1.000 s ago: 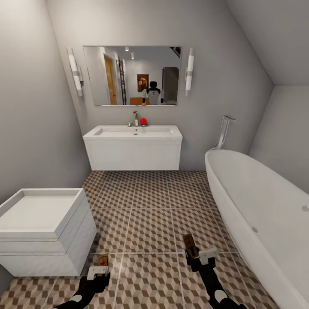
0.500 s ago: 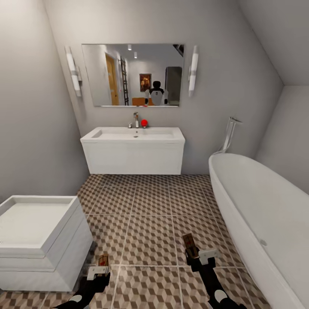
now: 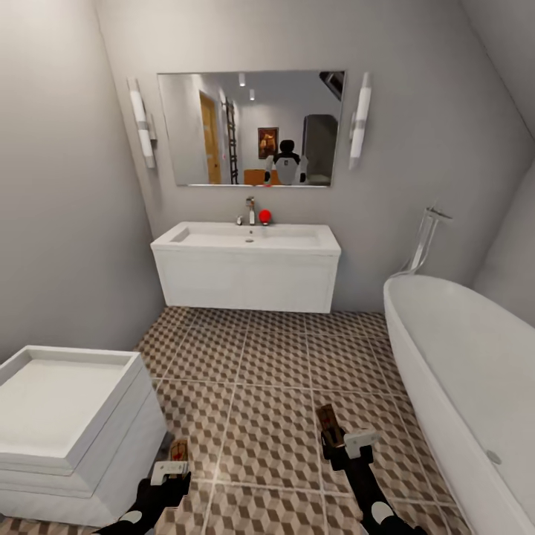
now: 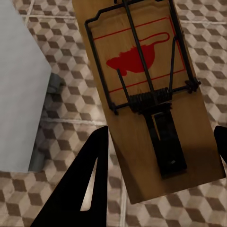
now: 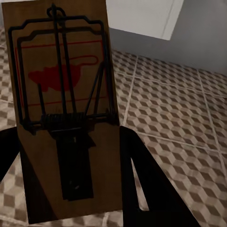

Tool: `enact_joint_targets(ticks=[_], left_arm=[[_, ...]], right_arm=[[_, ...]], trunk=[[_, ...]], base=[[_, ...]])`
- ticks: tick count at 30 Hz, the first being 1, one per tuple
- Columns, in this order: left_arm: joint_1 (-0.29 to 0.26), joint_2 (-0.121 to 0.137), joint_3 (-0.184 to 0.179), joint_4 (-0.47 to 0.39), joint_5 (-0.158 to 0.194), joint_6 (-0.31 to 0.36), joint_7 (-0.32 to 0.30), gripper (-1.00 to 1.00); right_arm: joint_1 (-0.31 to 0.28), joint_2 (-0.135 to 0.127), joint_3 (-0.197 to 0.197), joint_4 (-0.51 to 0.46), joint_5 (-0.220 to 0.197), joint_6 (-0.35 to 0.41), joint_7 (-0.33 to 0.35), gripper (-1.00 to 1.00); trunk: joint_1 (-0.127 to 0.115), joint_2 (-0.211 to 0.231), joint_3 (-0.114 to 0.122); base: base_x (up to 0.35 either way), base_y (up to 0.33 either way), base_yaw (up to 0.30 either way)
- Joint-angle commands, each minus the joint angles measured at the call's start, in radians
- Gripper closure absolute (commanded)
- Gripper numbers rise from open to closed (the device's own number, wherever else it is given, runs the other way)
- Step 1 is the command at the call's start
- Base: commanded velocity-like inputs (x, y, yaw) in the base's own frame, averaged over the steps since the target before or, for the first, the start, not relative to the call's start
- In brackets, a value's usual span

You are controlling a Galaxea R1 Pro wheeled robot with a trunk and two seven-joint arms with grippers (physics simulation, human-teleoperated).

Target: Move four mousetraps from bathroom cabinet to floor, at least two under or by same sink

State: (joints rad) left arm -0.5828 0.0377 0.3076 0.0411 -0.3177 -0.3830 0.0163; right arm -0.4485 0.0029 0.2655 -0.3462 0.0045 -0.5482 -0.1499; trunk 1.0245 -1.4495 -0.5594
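My left gripper (image 3: 169, 469) is shut on a tan mousetrap (image 3: 178, 450), held low beside the cabinet; the left wrist view shows its black spring bar and red mouse print (image 4: 151, 94) between the dark fingers (image 4: 87, 189). A second mousetrap (image 3: 329, 426) stands tilted in my right gripper (image 3: 345, 446), which is shut on it above the bathroom floor (image 3: 275, 371); the right wrist view shows that trap (image 5: 66, 109) close up. The white bathroom sink (image 3: 249, 238) on its wall-hung vanity stands ahead against the far wall, well beyond both grippers.
A white square cabinet (image 3: 67, 416) crowds the left side, close to my left arm. A white oval bathtub (image 3: 468, 371) runs along the right. A mirror (image 3: 253, 126) hangs over the sink, and a red ball (image 3: 264, 216) sits by the tap. Patterned tiles stretch between the cabinet and tub.
The whole picture has shifted: the sink now sits larger and further right, the cabinet and tub nearer, so the camera moved. Both grippers keep their traps in the same pose.
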Motion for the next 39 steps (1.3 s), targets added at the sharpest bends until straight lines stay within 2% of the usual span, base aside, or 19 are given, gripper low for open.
enact_joint_targets(ticks=[1,22,39], left_arm=[[-0.002,0.001,0.008,0.004,-0.011,-0.007,0.002,1.00],[-0.002,0.001,0.008,0.004,-0.011,-0.007,0.002,1.00],[-0.002,0.001,0.008,0.004,-0.010,-0.007,0.002,1.00]], right_arm=[[-0.001,-0.001,0.008,0.001,-0.003,-0.002,-0.008,1.00],[-0.001,-0.001,0.008,0.001,-0.003,-0.002,-0.008,1.00],[-0.001,-0.001,0.008,0.001,-0.003,-0.003,-0.008,1.00]], trunk=[[0.000,0.000,-0.001],[0.000,0.000,-0.001],[0.000,0.000,-0.001]], base=[[0.284,0.000,0.007],[0.284,-0.002,0.001],[0.284,-0.093,-0.049]])
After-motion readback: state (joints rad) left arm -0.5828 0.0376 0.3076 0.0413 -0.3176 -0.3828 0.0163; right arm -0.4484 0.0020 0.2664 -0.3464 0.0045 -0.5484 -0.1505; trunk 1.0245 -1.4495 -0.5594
